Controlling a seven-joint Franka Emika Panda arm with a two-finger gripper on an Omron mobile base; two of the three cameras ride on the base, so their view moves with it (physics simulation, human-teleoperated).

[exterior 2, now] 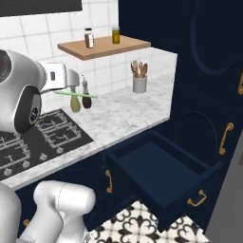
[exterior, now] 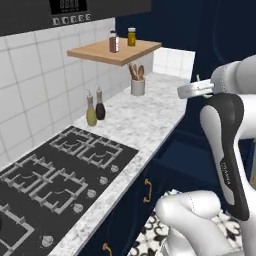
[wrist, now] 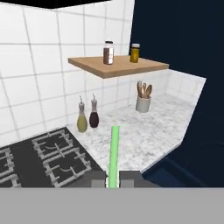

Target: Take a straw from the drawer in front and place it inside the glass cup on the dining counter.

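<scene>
White Franka Panda arm, raised and bent at the elbow, forearm reaching roughly level. Two-finger gripper (wrist: 113, 178) closed, dark finger tips (wrist: 98, 178) pinching the thin light-green drinking straw (wrist: 114, 153), which projects straight ahead from between them.

Stovetop (exterior: 55, 175) cut off at left edge.

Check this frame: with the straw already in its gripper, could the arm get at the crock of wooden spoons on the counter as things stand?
Probably not usefully. The gripper is shut on the straw, so nothing else can be grasped. The path itself looks free: bare marbled counter lies between it and the spoon crock.
</scene>
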